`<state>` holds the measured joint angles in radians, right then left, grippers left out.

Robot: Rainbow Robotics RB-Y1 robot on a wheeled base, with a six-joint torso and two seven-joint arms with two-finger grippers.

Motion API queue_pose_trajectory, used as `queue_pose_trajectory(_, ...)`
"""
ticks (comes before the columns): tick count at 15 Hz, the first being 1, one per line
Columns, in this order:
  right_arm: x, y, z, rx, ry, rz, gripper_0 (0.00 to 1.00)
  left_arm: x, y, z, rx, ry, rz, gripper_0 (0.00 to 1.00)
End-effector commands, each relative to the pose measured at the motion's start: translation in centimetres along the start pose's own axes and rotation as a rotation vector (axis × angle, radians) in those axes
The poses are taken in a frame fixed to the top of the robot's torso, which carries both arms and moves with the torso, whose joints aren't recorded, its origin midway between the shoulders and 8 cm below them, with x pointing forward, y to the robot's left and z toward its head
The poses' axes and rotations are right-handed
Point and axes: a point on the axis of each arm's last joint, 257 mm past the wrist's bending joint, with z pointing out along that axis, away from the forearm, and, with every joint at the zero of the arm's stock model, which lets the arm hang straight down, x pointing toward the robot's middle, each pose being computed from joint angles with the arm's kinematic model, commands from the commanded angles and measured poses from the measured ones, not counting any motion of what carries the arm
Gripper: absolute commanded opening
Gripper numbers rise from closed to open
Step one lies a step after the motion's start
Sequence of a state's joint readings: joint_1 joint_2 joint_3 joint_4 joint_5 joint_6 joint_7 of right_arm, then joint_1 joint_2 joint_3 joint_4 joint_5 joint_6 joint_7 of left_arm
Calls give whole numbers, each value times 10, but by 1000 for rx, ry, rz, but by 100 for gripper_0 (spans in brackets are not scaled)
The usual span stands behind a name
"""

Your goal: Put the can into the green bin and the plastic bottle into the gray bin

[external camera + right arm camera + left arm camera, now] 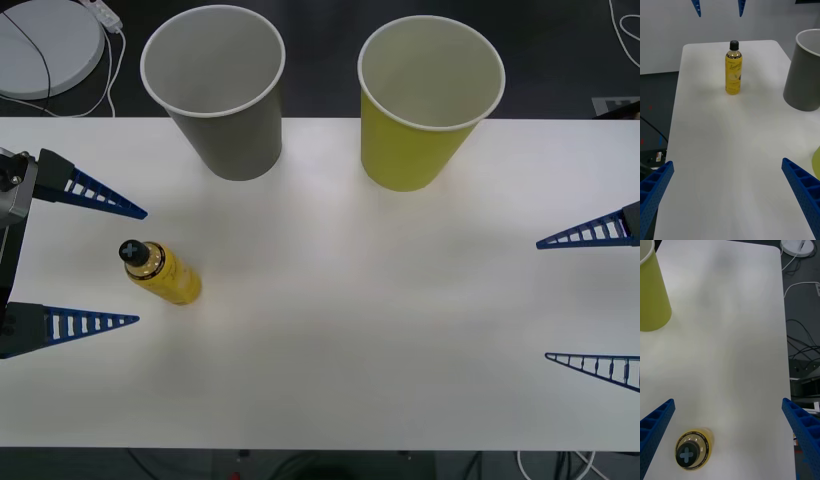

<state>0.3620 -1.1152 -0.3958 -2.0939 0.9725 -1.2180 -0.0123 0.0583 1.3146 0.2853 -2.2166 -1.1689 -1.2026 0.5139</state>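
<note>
The plastic bottle (165, 273) is small and yellow with a black cap. It stands upright on the white table's left part (733, 67). My left gripper (141, 267) is open and hovers over it. From the left wrist camera I look down on the bottle's cap (692, 453), which lies close to one finger of that gripper (728, 401). The gray bin (218, 90) stands at the back, left of centre, with the green bin (425, 100) to its right. My right gripper (542, 300) waits open at the table's right edge. The can is out of view.
The white table (350, 330) is bare between the bottle and the right gripper. A round white disc (45, 45) with cables lies on the dark floor behind the table's left corner. Further cables run along the floor beside the table (801, 348).
</note>
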Motion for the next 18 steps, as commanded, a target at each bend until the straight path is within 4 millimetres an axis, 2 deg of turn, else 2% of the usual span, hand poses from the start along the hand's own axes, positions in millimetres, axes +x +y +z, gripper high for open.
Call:
queue_pose_trajectory(1,0,0,0,0,0,0,100,0,0,0,0,0,0,100)
queue_pose_trajectory(3,0,0,0,0,0,0,100,0,0,0,0,0,0,100)
queue_pose_trajectory(4,0,0,0,0,0,0,100,12,-10,6,30,10,-45,100)
queue_pose_trajectory(6,0,0,0,0,0,0,100,12,-9,5,34,8,-56,100)
queue_pose_trajectory(10,0,0,0,0,0,0,100,15,5,-7,25,-29,-95,100)
queue_pose_trajectory(15,0,0,0,0,0,0,100,36,27,-21,-32,-90,-135,100)
queue_pose_trajectory(18,0,0,0,0,0,0,100,56,35,-24,-72,-115,-157,100)
